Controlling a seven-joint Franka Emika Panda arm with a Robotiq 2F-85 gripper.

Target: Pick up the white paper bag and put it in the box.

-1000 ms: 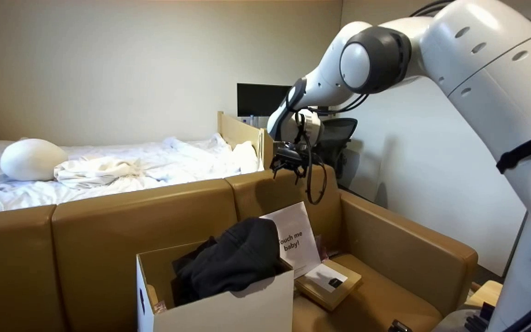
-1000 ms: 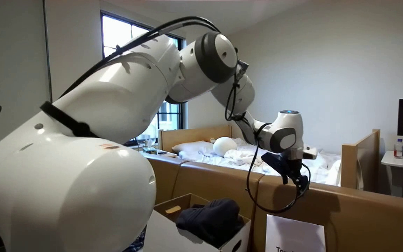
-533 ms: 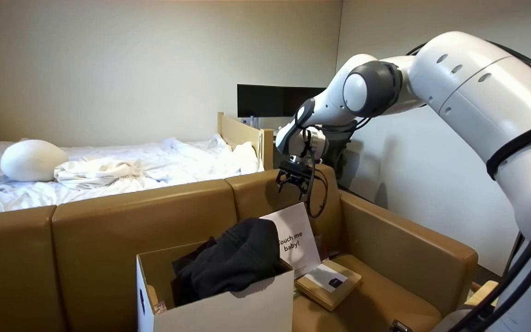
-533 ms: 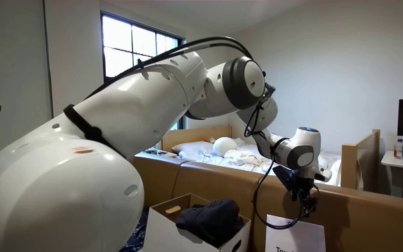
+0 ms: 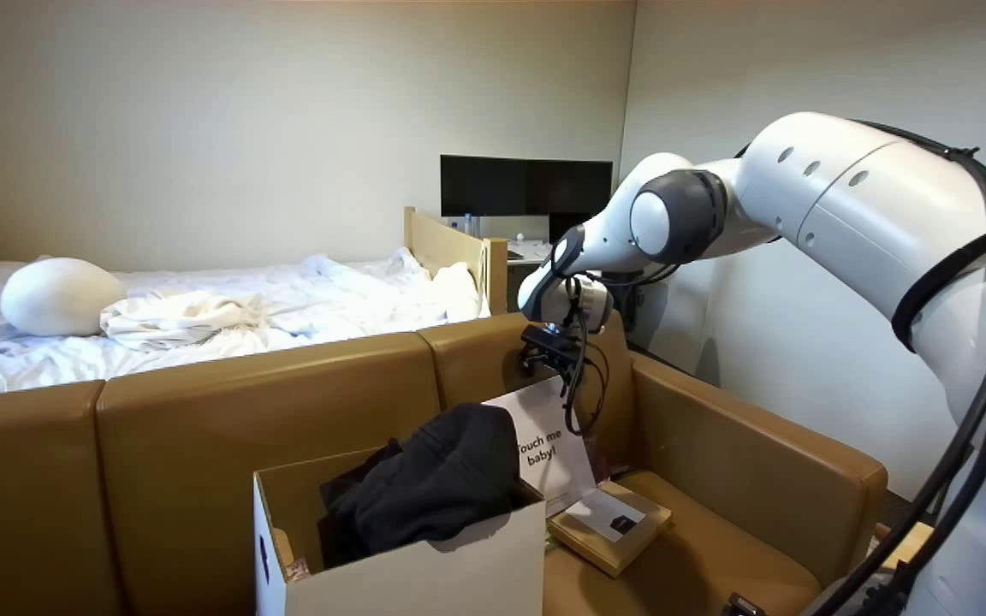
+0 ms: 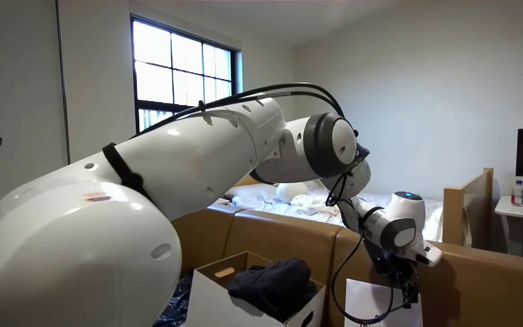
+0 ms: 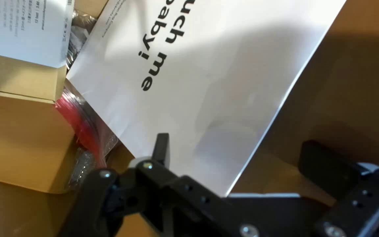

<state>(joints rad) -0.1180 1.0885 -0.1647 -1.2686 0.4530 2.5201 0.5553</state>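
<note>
The white paper bag (image 5: 536, 419) leans against the sofa's backrest, its dark print facing out. It also shows in an exterior view (image 6: 366, 297) and large in the wrist view (image 7: 229, 65). The box (image 5: 424, 573), white outside, stands left of the bag on the sofa, also in an exterior view (image 6: 220, 299). A black garment (image 5: 433, 479) lies heaped in it. My gripper (image 7: 235, 144) is open and empty near the bag's top. In the wrist view the bag's edge runs between the fingers; I cannot tell if they touch it. The gripper also shows in both exterior views (image 5: 551, 364) (image 6: 404, 286).
A small tan flat package (image 5: 613, 526) lies on the sofa seat in front of the bag. Red and clear plastic wrapping (image 7: 82, 123) sits beside the bag. The sofa backrest (image 5: 270, 393) rises behind, and the armrest (image 5: 758, 428) stands at the right. A cable loop hangs by the gripper.
The arm has lowered, and my gripper has come down from above the backrest to the bag's top edge. The bag, box and garment have not moved.
</note>
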